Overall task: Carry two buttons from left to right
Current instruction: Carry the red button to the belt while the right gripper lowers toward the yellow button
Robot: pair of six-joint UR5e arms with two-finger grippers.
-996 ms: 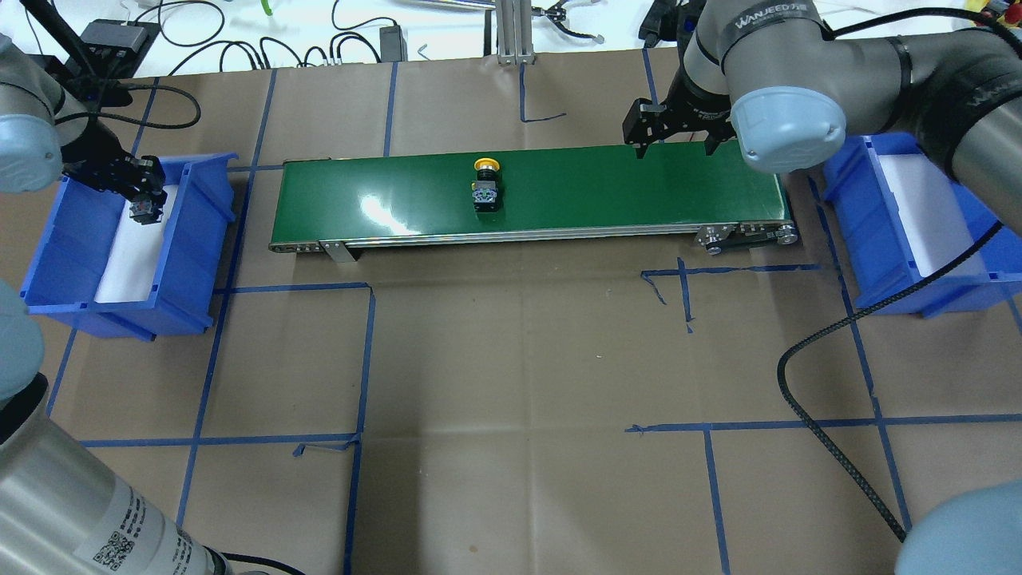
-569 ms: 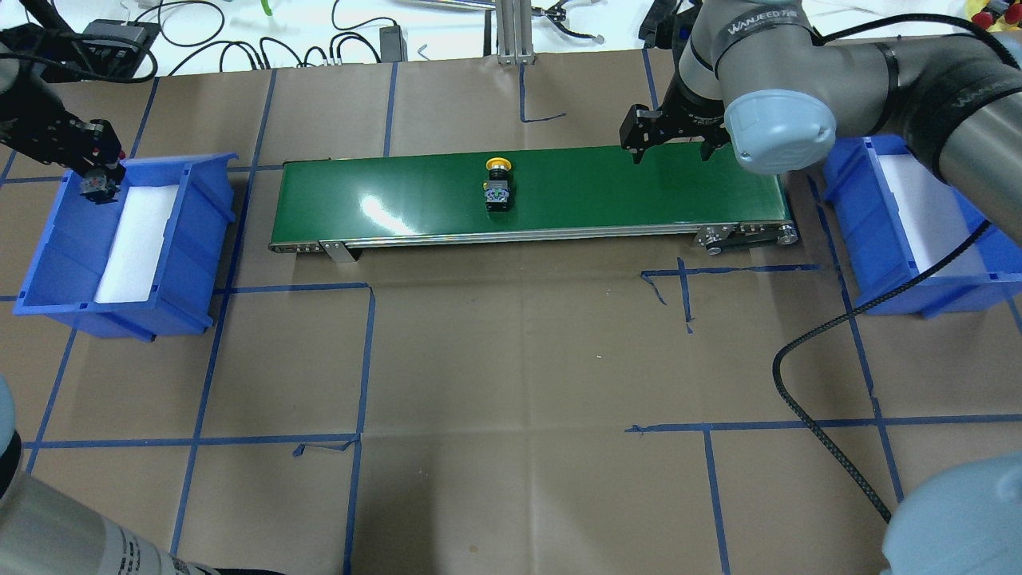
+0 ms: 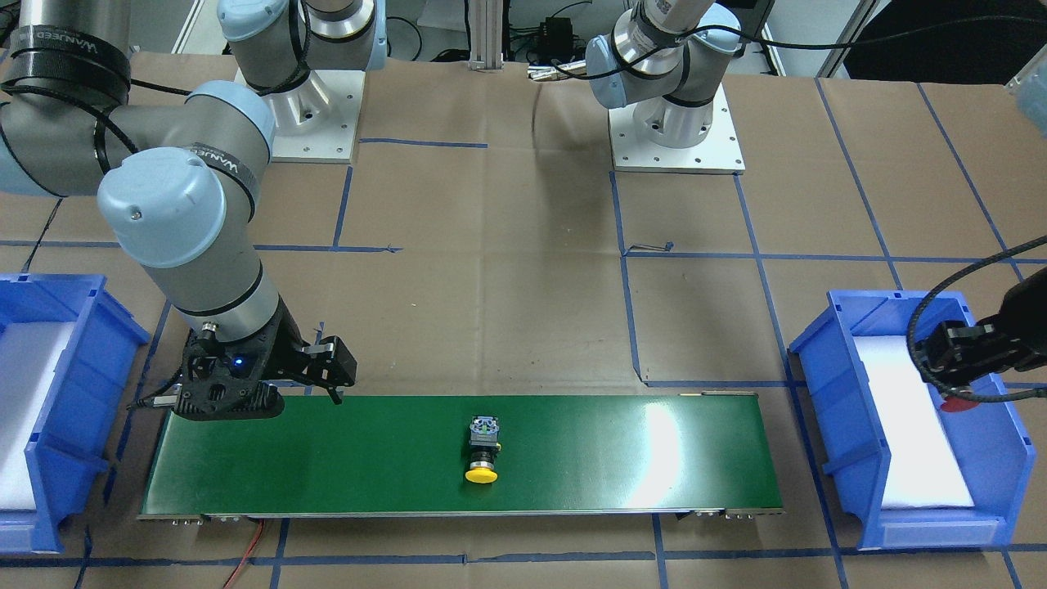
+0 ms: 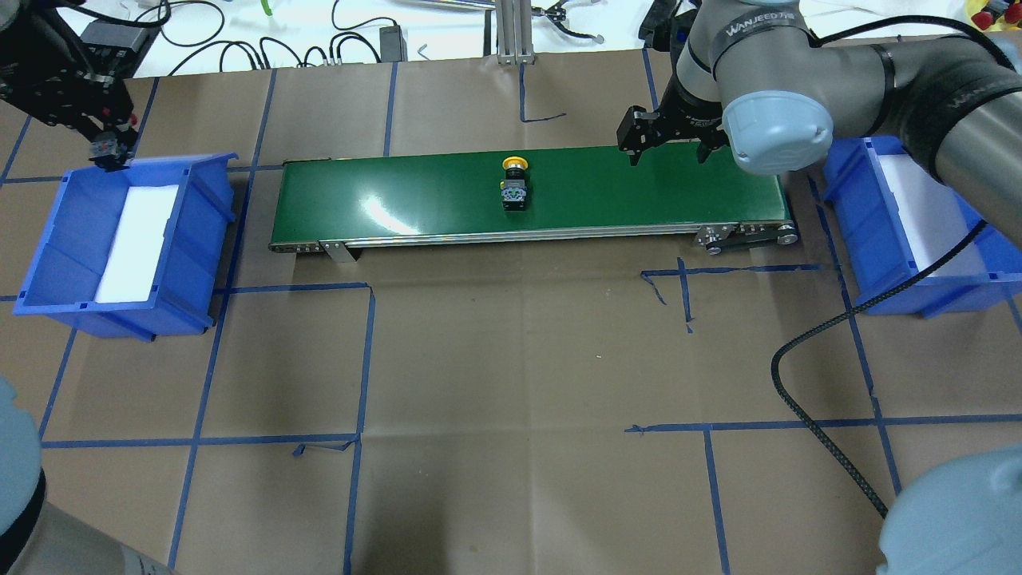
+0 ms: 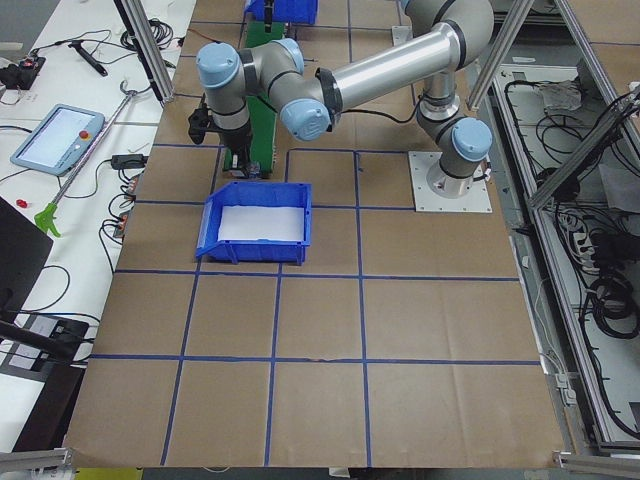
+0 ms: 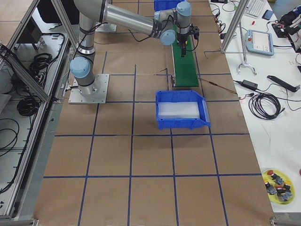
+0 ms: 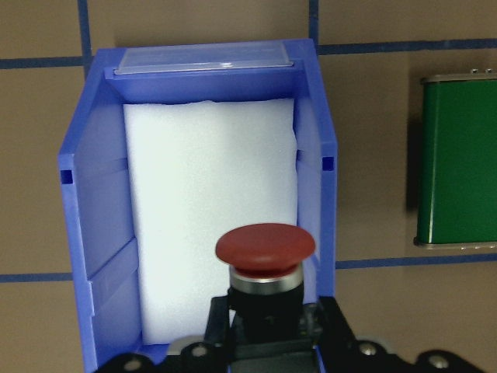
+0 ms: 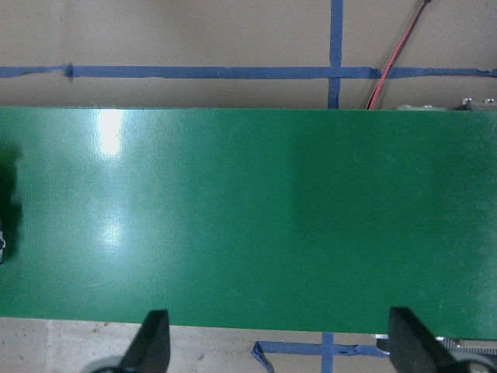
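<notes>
The yellow button [image 4: 515, 184] lies on its side near the middle of the green conveyor belt [image 4: 639, 192]; it also shows in the front view [image 3: 483, 454]. My left gripper [image 4: 106, 148] is shut on the red button [image 7: 265, 249] and holds it above the far end of the left blue bin [image 4: 48, 239], whose white foam shows below. The red cap peeks out under the left gripper in the front view [image 3: 957, 403]. My right gripper [image 4: 667, 148] is open and empty, hovering over the belt's right part [image 8: 248, 217], right of the yellow button.
The right blue bin [image 4: 846, 192] with white foam stands just past the belt's right end. A black corrugated cable [image 4: 798, 383] loops over the table at front right. Cables and small boxes lie beyond the table's far edge [image 4: 239, 48].
The yellow button has travelled right along the belt. My left gripper, holding the red button, has risen out of the left bin toward its far end. The right gripper has barely moved.
</notes>
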